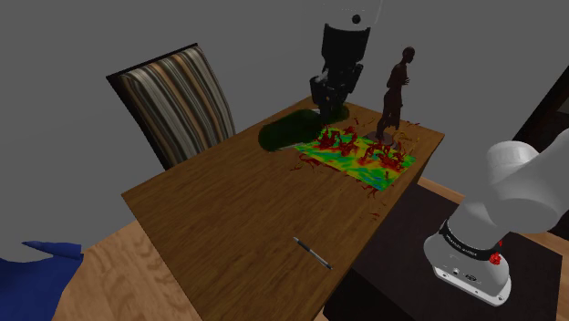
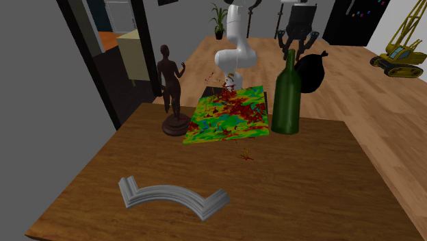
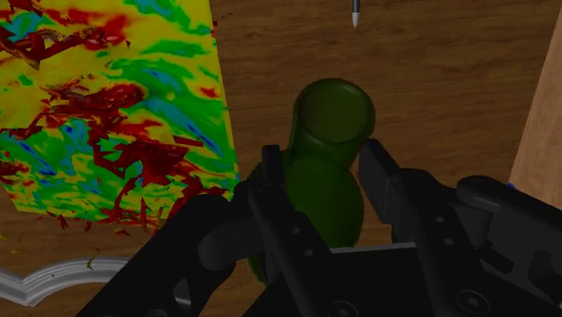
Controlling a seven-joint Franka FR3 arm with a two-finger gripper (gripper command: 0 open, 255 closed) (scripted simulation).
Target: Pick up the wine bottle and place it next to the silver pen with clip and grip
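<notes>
A dark green wine bottle (image 2: 287, 96) stands upright on the wooden table beside the colourful mat. In the shoulder view the bottle (image 1: 287, 134) shows as a dark green shape under the hand. My black gripper (image 2: 299, 46) hangs right over its top, open. In the wrist view the bottle's mouth (image 3: 333, 113) sits between my fingers (image 3: 382, 169), which stand apart on either side of the neck. The slim dark pen (image 1: 312, 253) lies alone near the table's front edge, close to the stand, and its tip (image 3: 355, 13) shows beyond the bottle.
A colourful mat (image 1: 360, 157) lies next to the bottle, with a dark brown figurine (image 1: 397, 91) standing at its far corner. A white curved moulding (image 2: 171, 197) lies at the table end away from the arm. A striped chair (image 1: 178, 100) stands at the table's side.
</notes>
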